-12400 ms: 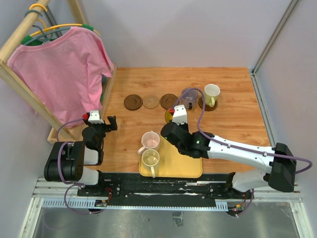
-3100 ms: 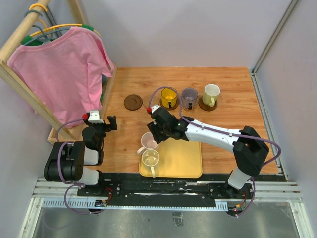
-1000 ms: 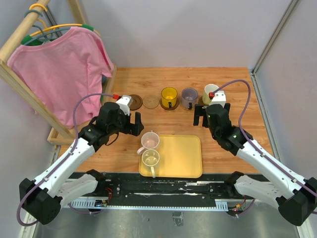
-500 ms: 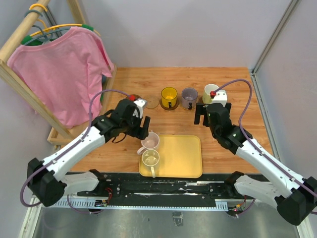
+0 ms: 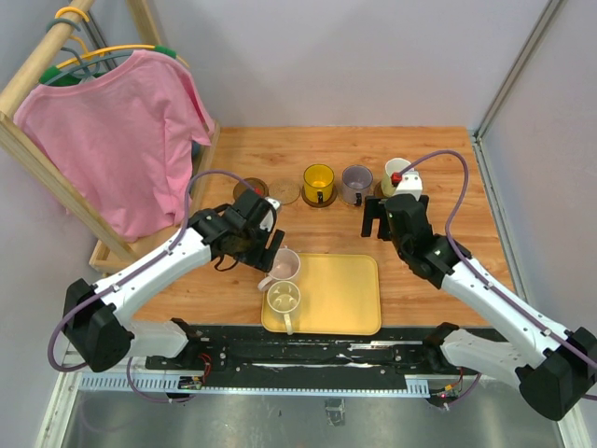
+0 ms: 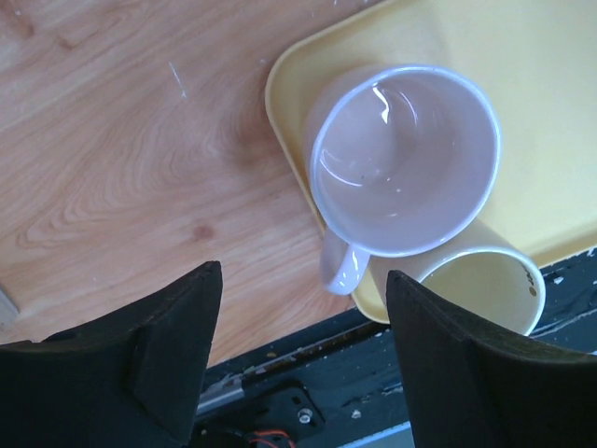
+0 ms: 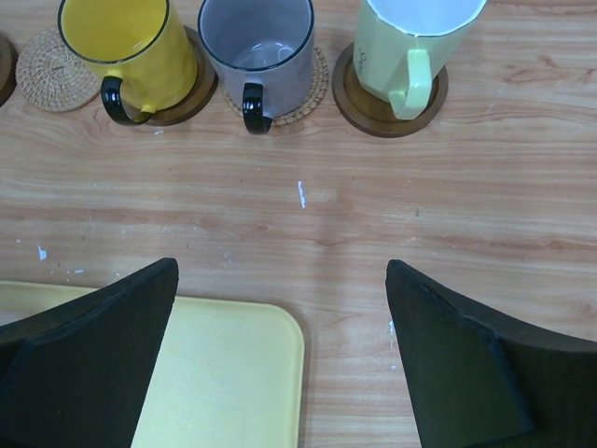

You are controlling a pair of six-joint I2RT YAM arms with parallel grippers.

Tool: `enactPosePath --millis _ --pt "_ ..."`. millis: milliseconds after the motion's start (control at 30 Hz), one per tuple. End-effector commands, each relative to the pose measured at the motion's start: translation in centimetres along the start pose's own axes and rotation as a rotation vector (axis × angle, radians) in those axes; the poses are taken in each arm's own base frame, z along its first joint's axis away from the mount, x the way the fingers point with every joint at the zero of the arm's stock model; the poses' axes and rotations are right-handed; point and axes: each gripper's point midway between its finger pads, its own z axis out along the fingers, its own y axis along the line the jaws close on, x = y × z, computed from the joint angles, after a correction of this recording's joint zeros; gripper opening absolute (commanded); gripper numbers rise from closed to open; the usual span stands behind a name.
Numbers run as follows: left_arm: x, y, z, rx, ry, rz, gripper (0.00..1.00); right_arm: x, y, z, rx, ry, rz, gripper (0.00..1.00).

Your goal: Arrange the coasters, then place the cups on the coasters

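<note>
- Your wooden table [image 5: 448,163] carries everything. At its left side a pink shirt [image 5: 121,140] hangs on a wooden rack [image 5: 37,65].
- The yellow tray [image 5: 345,299] lies at the near edge, between your two arms.
- Your left gripper [image 6: 300,280] hovers at the tray's far left corner, jaws wide with nothing between them. The pink mug [image 6: 401,159] stands on that corner just ahead of the fingers, handle turned toward them.
- Your right gripper [image 7: 280,271] hangs over bare wood between the tray and the back row, jaws spread wide and holding nothing.
- The cream mug [image 5: 283,299] sits on the tray right beside the pink mug.
- At the back, the yellow mug [image 7: 121,33], grey-purple mug [image 7: 256,42] and pale green mug [image 7: 410,37] each stand on one of the loaded coasters [image 7: 387,112].
- Left of the yellow mug lie a bare tan coaster [image 7: 51,70] and a bare dark coaster [image 5: 250,189], the latter partly hidden by your left arm.
</note>
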Motion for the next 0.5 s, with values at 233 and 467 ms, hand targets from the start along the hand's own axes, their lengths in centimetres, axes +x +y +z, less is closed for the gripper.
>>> enactPosePath --millis 233,467 --pt "4.0 -1.7 0.7 0.057 0.069 -0.085 0.73 1.4 0.4 1.0 -0.038 0.055 0.037 0.92" --pt "4.9 -1.7 1.5 0.050 0.071 -0.092 0.72 1.6 0.7 1.2 -0.049 0.063 0.042 0.91"
